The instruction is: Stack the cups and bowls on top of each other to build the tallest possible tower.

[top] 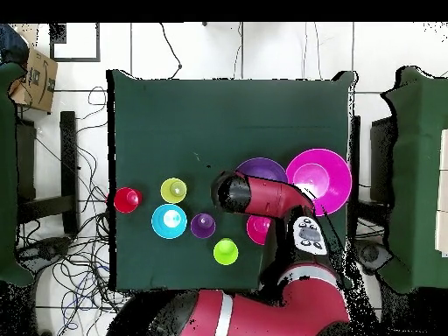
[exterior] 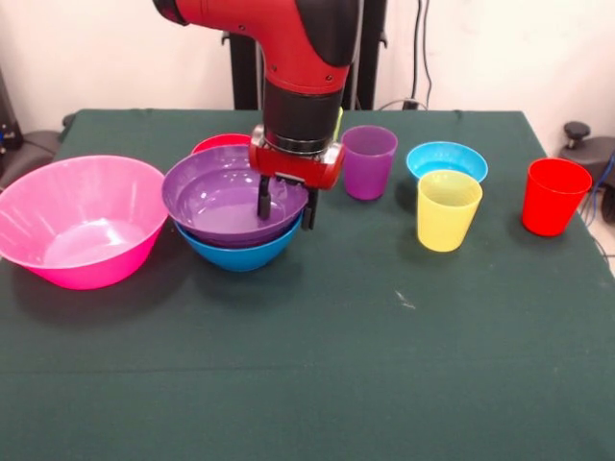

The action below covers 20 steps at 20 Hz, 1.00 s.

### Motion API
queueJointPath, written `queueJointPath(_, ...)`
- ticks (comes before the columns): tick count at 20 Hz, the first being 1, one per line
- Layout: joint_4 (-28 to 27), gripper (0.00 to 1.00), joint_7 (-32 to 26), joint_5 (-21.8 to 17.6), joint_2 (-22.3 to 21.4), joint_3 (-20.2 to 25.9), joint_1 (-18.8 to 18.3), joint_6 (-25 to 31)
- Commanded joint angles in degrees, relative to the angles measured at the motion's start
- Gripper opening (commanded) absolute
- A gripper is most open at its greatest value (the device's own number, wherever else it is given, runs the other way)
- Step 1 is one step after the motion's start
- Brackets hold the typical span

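- The gripper hangs at the near right rim of the purple bowl. One finger is inside the bowl and the other just outside its wall. The jaws straddle the rim, spread fully, and they do not press the plastic yet.
- The purple bowl sits nested in the blue bowl. That pair is the tower so far.
- Taking the purple bowl as landmark in the front view:
  - The pink bowl stands just left of it.
  - A red bowl peeps out behind it.
  - The purple cup is just to its right.
  - The light blue bowl, yellow cup and red cup lie further right.
  - The lime green cup shows clearly only from overhead, behind the arm.
- Likely risks:
  - A thin grip on a sloped wall could let the bowl slip or tilt.
  - Lifting might drag the blue bowl along if the two are wedged.
  - The arm could knock the purple cup.
- No readable brand or label appears on the cups or bowls. The cardboard box beside the table carries a mark too small to read.
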Motion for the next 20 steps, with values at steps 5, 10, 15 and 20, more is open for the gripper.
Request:
queueJointPath(5, 4.1, 1.00, 1.7, -0.8, -6.7, 3.3, -0.3, 8.8)
queueJointPath(10, 4.3, 1.00, 1.8, -0.5, -7.7, 3.8, -0.4, 10.0)
queueJointPath(15, 4.6, 1.00, 2.6, -0.2, -7.6, 4.6, -0.4, 9.3)
queueJointPath(20, 4.9, 1.00, 3.3, -0.5, -6.7, 4.8, -0.3, 7.5)
